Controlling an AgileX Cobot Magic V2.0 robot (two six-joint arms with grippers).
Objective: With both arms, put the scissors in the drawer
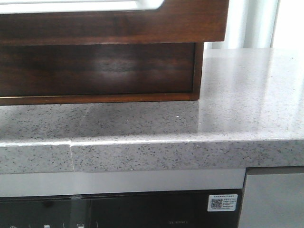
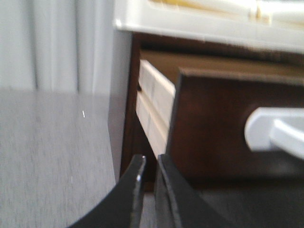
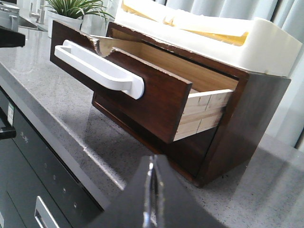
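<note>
The drawer (image 1: pixel 114 23) is pulled out of its dark wood cabinet (image 1: pixel 95 71); its glossy brown front fills the top of the front view, with white showing at its top edge. No arm shows in the front view. In the left wrist view my left gripper (image 2: pixel 151 161) is shut to a thin slit and empty, just before the drawer's front corner (image 2: pixel 213 123). In the right wrist view my right gripper (image 3: pixel 153 161) is shut above the counter, in front of the open drawer (image 3: pixel 142 80) and its white handle (image 3: pixel 99 69). The scissors are out of view.
The cabinet stands on a speckled grey stone countertop (image 1: pixel 237 95). A white tray (image 3: pixel 266 42) lies on top of the cabinet. A black appliance front (image 1: pixel 118 211) sits under the counter edge. A potted plant (image 3: pixel 71 7) stands behind.
</note>
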